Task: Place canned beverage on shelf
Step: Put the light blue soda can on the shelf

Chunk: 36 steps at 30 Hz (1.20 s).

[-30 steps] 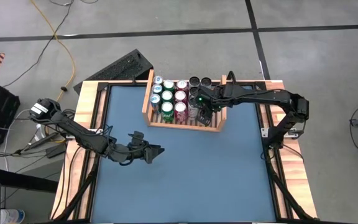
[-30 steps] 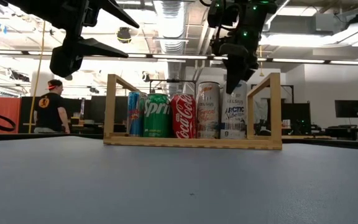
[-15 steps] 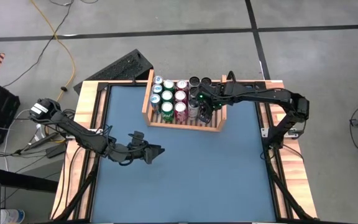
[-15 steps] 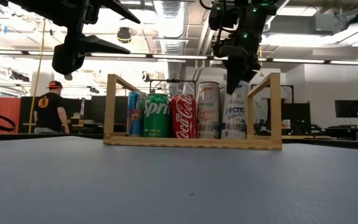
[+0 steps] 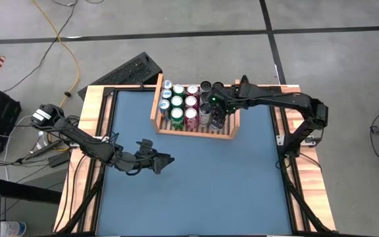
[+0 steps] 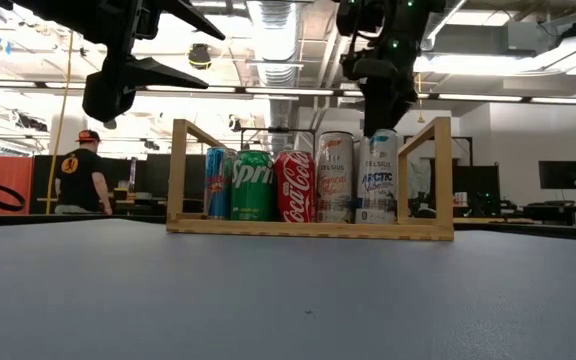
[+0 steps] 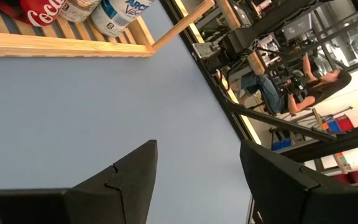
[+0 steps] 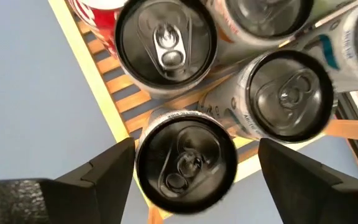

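The wooden shelf (image 5: 194,128) sits at the table's far edge, its rows packed with upright cans. The white Celsius can (image 6: 376,177) stands at the front, just inside the right side board. The right gripper (image 5: 217,113) hangs released above it, fingers spread clear. The left gripper (image 5: 165,160) hovers open over bare blue tabletop (image 5: 196,191), well apart.
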Each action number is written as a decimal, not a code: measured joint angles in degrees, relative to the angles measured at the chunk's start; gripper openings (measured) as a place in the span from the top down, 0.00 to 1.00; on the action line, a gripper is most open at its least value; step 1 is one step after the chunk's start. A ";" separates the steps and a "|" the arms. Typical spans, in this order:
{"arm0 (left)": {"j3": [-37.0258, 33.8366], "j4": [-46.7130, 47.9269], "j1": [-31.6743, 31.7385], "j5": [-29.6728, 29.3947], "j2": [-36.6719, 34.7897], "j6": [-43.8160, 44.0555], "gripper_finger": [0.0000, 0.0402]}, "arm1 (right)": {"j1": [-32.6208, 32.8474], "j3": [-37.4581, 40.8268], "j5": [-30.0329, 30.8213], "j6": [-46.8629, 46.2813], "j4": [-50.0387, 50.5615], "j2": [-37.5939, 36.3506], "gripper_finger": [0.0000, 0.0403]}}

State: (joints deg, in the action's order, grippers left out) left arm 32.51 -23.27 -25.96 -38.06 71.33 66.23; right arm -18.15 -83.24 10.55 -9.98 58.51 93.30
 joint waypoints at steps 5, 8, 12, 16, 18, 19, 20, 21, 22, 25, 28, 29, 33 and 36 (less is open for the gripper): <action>0.00 -0.03 0.01 0.00 0.00 0.05 0.46 | 0.00 -2.92 0.12 1.09 3.87 0.00 0.20; 0.00 -0.06 0.00 0.05 0.00 0.04 0.46 | 0.00 -5.72 0.19 2.05 7.31 0.00 0.20; 0.00 -1.11 0.57 1.13 0.00 -2.10 0.46 | 0.00 -10.20 0.25 3.46 10.15 0.00 0.20; 0.08 -6.54 2.37 1.35 0.18 -6.34 0.46 | 0.14 -17.05 0.29 3.87 13.81 0.02 0.20; 1.97 -8.58 4.61 1.54 1.62 -10.95 0.46 | 0.57 -22.26 0.26 4.33 18.35 0.00 0.20; 3.51 -8.65 5.64 2.48 2.50 -13.89 0.46 | 0.87 -24.95 0.26 4.72 20.75 0.00 0.20; 5.48 -8.64 7.03 4.13 3.66 -16.93 0.46 | 1.32 -27.94 0.26 5.06 23.15 0.00 0.20; 8.17 -8.92 8.54 6.43 5.47 -19.68 0.46 | 1.79 -30.90 0.26 5.22 25.37 0.00 0.20; 11.13 -9.17 9.98 9.16 7.62 -22.34 0.46 | 2.23 -33.88 0.24 5.29 27.61 0.00 0.20; 20.67 -6.47 13.75 18.10 14.76 -31.52 0.46 | 3.84 -42.98 0.22 4.92 31.45 -0.23 0.20; 30.51 -1.39 16.67 23.11 21.60 -41.00 0.46 | 6.11 -48.08 0.09 1.94 31.35 -3.86 0.20; 33.49 -0.61 17.59 23.81 23.81 -43.72 0.46 | 7.01 -49.69 0.29 1.30 31.38 -5.08 0.20; 40.86 1.17 20.45 25.46 31.15 -50.01 0.48 | 10.18 -51.55 2.69 -1.88 31.18 -12.21 0.21; 43.27 3.32 22.28 26.40 34.88 -50.64 0.52 | 13.76 -51.56 3.12 -5.51 31.40 -16.92 0.22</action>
State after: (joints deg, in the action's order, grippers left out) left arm 75.78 -19.95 -3.67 -11.66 106.21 15.59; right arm -4.39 -134.80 13.66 -15.50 89.91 76.38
